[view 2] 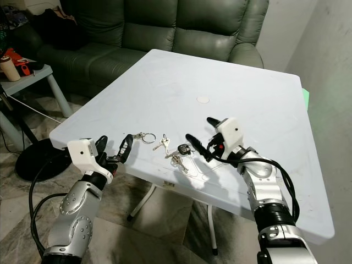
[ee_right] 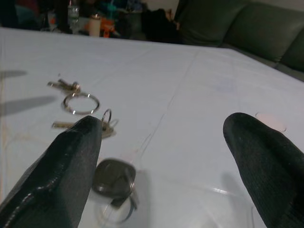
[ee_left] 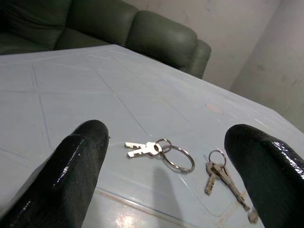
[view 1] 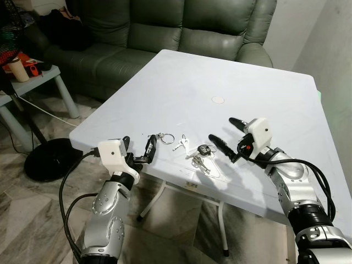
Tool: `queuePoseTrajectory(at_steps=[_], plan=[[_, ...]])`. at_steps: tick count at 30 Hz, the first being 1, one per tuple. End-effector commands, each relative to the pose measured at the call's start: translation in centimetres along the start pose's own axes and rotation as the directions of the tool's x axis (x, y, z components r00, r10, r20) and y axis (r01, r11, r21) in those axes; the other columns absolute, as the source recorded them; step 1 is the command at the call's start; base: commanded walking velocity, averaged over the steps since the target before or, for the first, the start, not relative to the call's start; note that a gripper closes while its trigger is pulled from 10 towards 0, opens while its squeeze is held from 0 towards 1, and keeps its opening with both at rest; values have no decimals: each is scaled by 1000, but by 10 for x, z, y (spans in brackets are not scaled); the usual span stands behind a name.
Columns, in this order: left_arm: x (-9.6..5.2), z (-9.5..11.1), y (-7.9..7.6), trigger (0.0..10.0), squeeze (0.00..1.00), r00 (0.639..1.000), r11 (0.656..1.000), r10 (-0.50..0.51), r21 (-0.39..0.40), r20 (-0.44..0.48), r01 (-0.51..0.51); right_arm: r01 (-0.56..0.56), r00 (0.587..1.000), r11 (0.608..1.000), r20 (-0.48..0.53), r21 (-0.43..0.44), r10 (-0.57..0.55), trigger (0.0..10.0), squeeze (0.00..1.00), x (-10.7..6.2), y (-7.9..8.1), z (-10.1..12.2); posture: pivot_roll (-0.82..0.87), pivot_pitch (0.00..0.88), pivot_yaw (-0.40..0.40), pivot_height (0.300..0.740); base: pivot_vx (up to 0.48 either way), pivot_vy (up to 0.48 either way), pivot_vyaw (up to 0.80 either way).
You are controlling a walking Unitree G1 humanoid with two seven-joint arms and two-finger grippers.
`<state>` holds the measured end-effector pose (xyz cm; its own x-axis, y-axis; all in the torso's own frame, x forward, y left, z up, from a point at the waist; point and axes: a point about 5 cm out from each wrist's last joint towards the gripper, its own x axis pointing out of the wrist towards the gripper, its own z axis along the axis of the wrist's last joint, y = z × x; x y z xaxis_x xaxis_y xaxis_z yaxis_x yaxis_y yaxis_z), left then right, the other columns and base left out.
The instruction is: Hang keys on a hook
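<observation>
Keys: four sets are laid near the front edge of the table [view 1: 231,71], between the two grippers. A ring set [view 1: 164,137] lies nearest the left gripper, a small pair [view 1: 181,143] beside it, a fob set [view 1: 202,152] nearest the right gripper, and another set of keys close by the fob.
Handling: the keys are judged light, stiff and hard, and nothing fragile is seen. Flat metal on a smooth top is likely to slide away under a pinch.
Hold: the open loop of the ring set [ee_left: 176,158] is judged the best place to be taken, since the loop is what must go over a hook. On the fob set, the black fob [ee_right: 114,176] offers a thicker body than the blades.
Left gripper [view 1: 138,148]: held at the table's front edge just short of the ring set, fingers spread, nothing grasped.
Right gripper [view 1: 226,137]: held low over the table just beside the fob set, fingers spread, nothing grasped.
Surface: white, smooth, faintly glossy; a small round disc [view 1: 218,100] lies further back, well apart from the keys.
Room: a green sofa [view 1: 165,27] stands behind the table, a side table [view 1: 33,80] with small items at the left, and a tiled floor [view 1: 33,220] lies below.
Hook: none can be made out.
</observation>
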<state>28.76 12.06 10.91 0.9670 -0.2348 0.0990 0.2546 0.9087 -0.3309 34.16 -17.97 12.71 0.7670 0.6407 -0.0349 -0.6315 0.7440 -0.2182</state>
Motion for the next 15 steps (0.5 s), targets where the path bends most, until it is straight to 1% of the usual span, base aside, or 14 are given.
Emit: queuePoseTrajectory(at_steps=[1, 8, 15], plan=[[-1, 1, -5, 10000, 0, 1000, 1000, -14, -6, 2, 14, -22, 999, 1000, -25, -17, 22, 10000, 0, 1, -3, 2, 32, 0, -61, 702, 0, 0, 0], [-2, 1, -6, 10000, 0, 1000, 1000, -17, -13, -4, 17, -61, 995, 998, -78, -8, 61, 10000, 0, 3, 0, -3, 29, 10, -64, 702, 0, 0, 0], [-3, 1, -7, 10000, 0, 1000, 1000, -17, -17, -6, 17, -51, 994, 999, -99, 13, 52, 10000, 0, 6, 5, -7, 30, 12, -65, 702, 0, 0, 0]])
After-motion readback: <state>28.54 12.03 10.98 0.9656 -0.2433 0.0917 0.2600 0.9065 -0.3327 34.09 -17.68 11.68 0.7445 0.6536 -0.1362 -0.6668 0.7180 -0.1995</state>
